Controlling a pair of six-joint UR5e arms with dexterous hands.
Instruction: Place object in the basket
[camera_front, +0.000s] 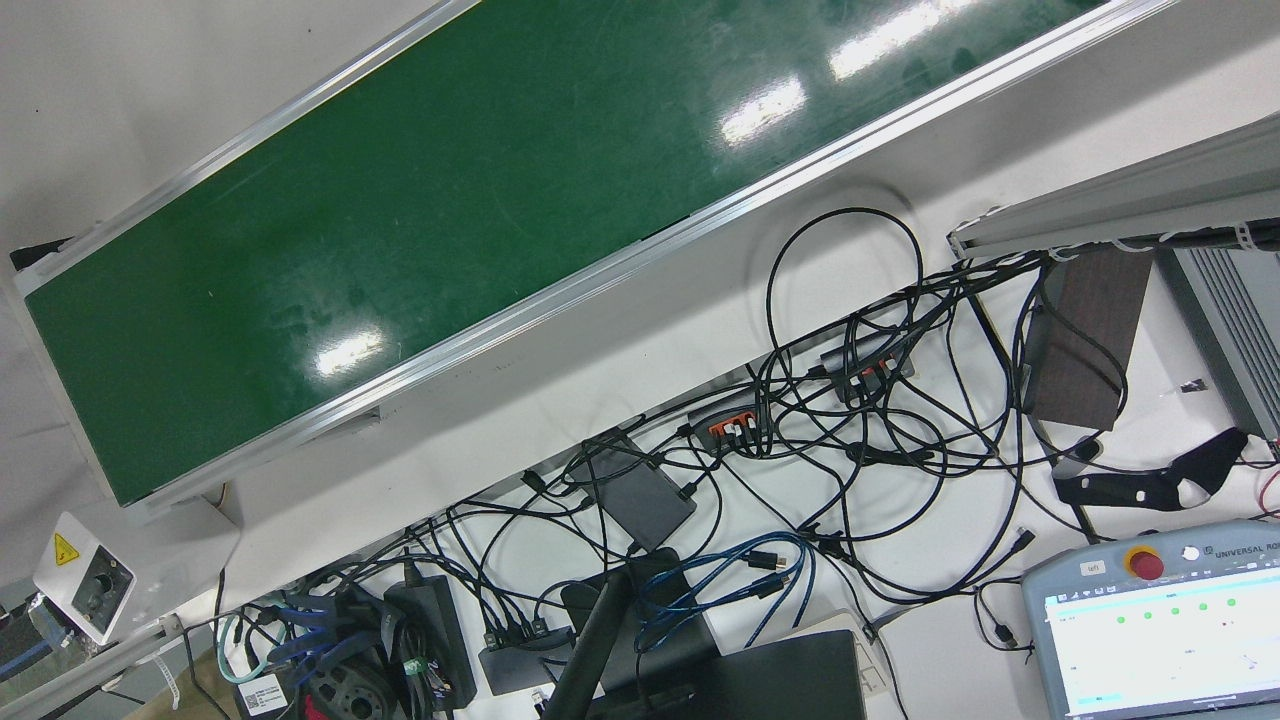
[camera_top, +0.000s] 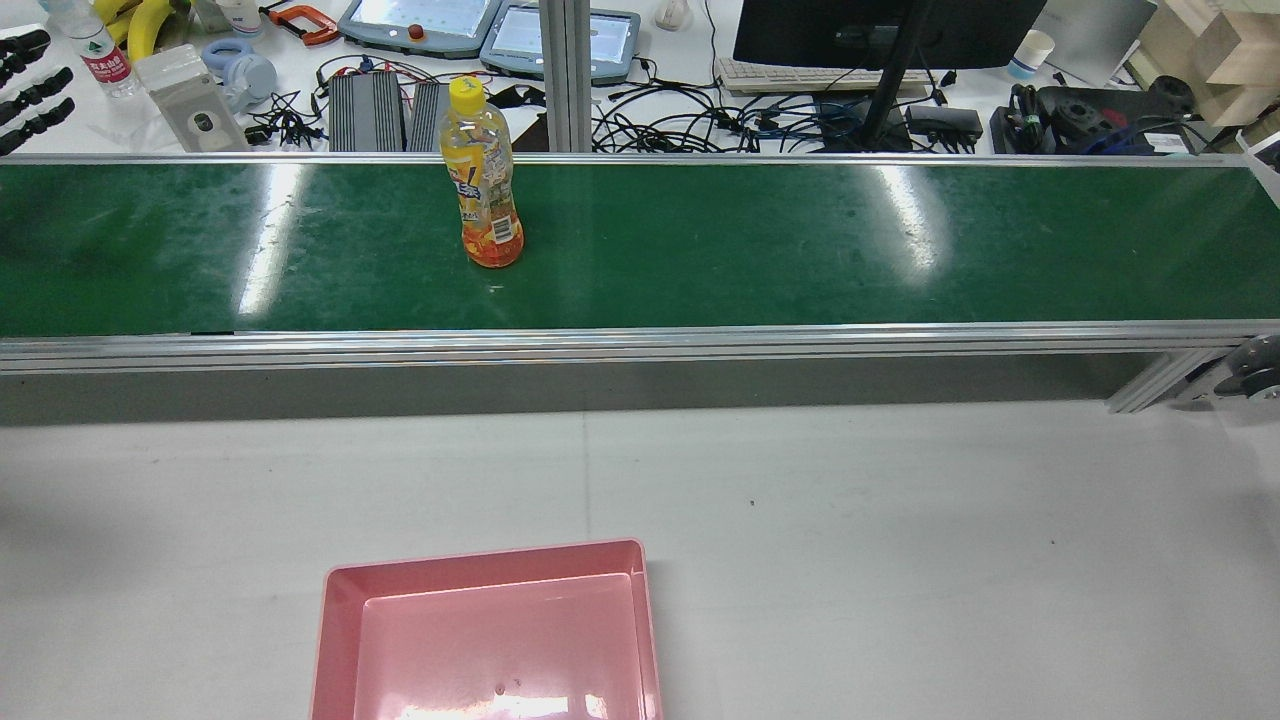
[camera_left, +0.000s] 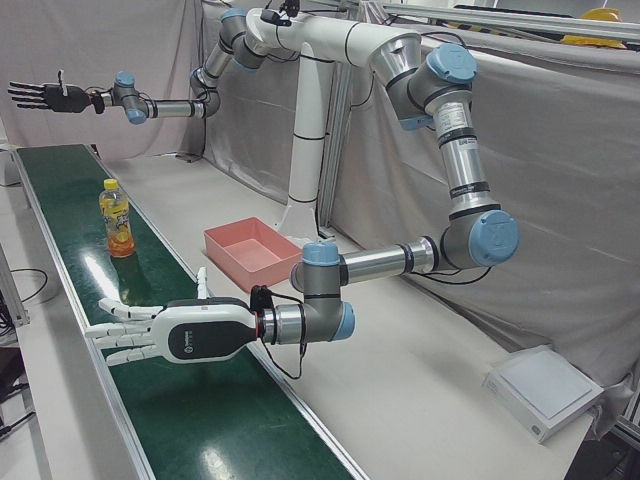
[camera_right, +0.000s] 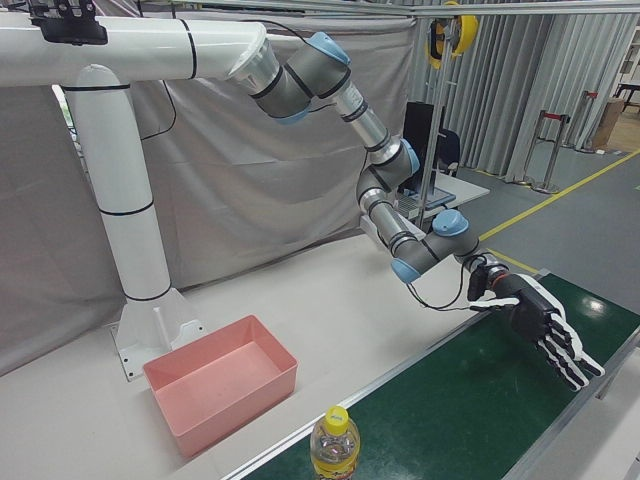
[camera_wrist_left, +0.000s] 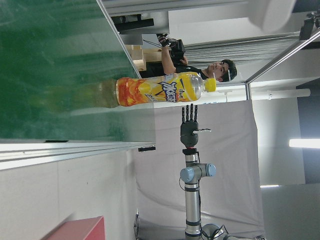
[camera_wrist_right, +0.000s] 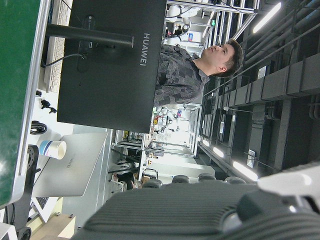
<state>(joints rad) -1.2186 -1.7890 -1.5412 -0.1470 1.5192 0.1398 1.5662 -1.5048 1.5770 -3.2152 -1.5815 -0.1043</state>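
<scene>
Fingers (camera_left: 115, 330) of the left hand (camera_left: 170, 333) spread apart, empty, at lower left; the right hand (camera_right: 540, 330) likewise spreads open at right. Between them, the bottle (camera_top: 481, 176) stands upright on the green belt (camera_top: 800, 250), the pink basket (camera_top: 490, 640) bottom centre.

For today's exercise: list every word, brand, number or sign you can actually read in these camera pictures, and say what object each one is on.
"HUAWEI": on the back of the black monitor, right hand view.
"UNIVERSAL RO", cut off at the edge: on the teach pendant, front view.
Yellow warning triangle with a lightning bolt: on the white switch box, front view.
Bottle label: large characters, not legible to me.
Pendant screen text: too small.
</scene>
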